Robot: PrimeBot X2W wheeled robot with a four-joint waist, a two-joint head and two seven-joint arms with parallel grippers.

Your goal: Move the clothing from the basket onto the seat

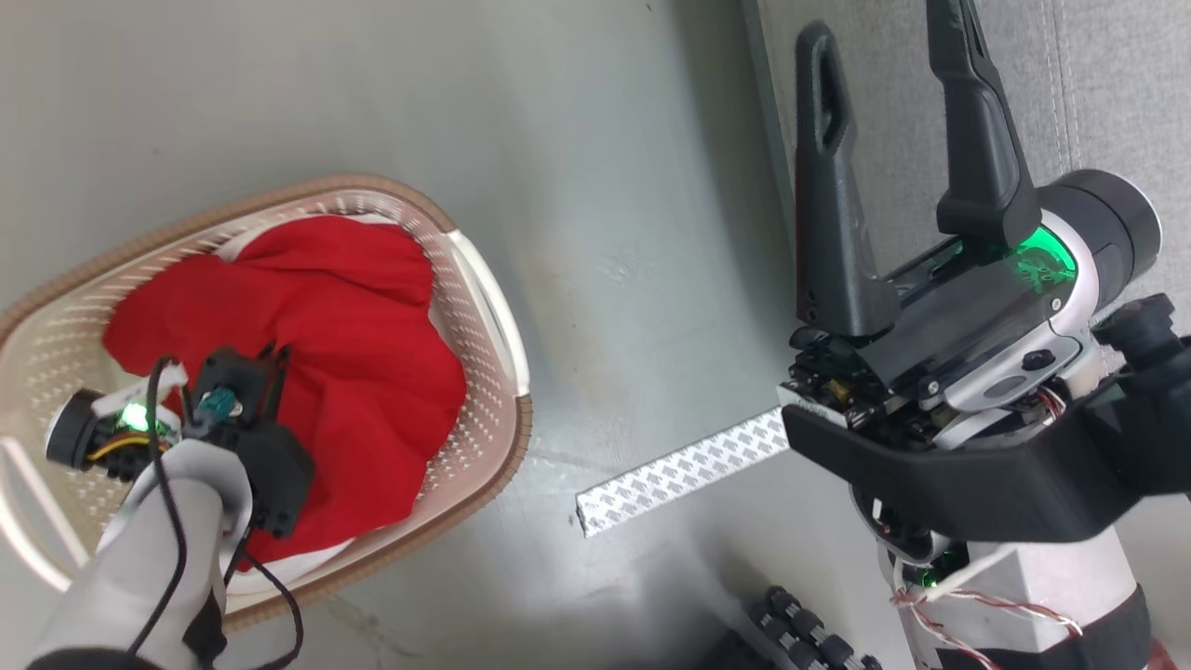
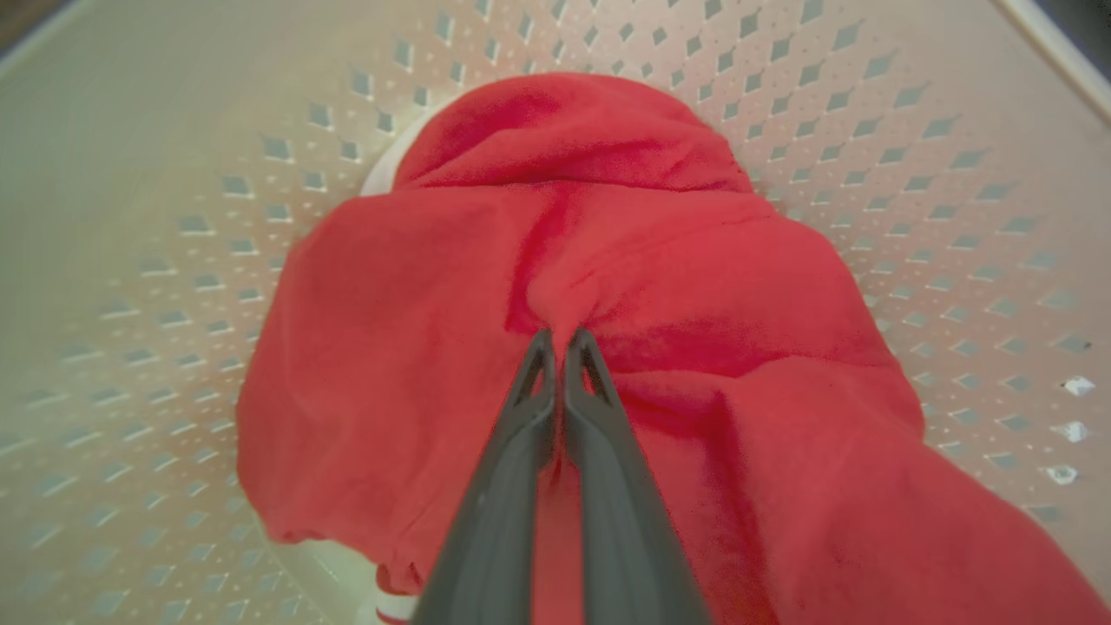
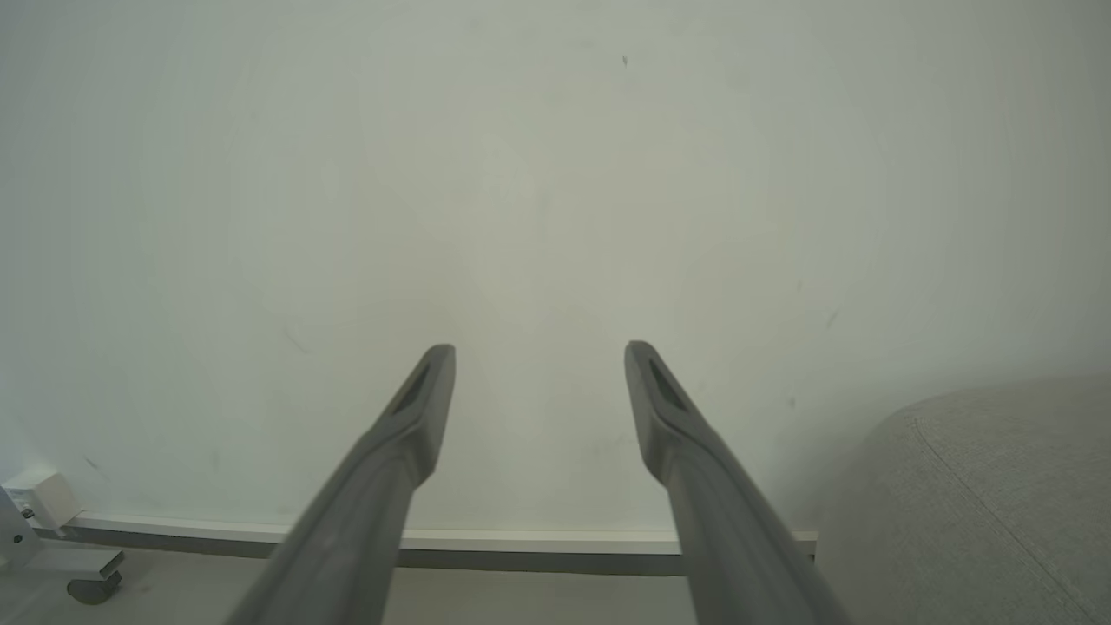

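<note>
The red clothing (image 1: 316, 372) lies heaped in the cream basket (image 1: 484, 307) on the floor at the left of the head view. My left gripper (image 2: 560, 340) reaches down into the basket, and in the left wrist view its fingers are pinched together on a fold of the red clothing (image 2: 608, 260), with the perforated basket wall (image 2: 174, 217) all around. My right gripper (image 1: 884, 28) is held high at the right, open and empty, in front of the grey seat (image 1: 1107, 84). The right wrist view has the open right gripper (image 3: 538, 356) facing a pale wall, with the seat's rounded edge (image 3: 998, 495) at lower right.
A white patterned strip (image 1: 684, 470) lies on the grey floor between the basket and my right arm. Dark wheels of my base (image 1: 800, 633) show at the bottom. A white baseboard (image 3: 521, 542) and a small caster (image 3: 87, 586) sit at the foot of the wall.
</note>
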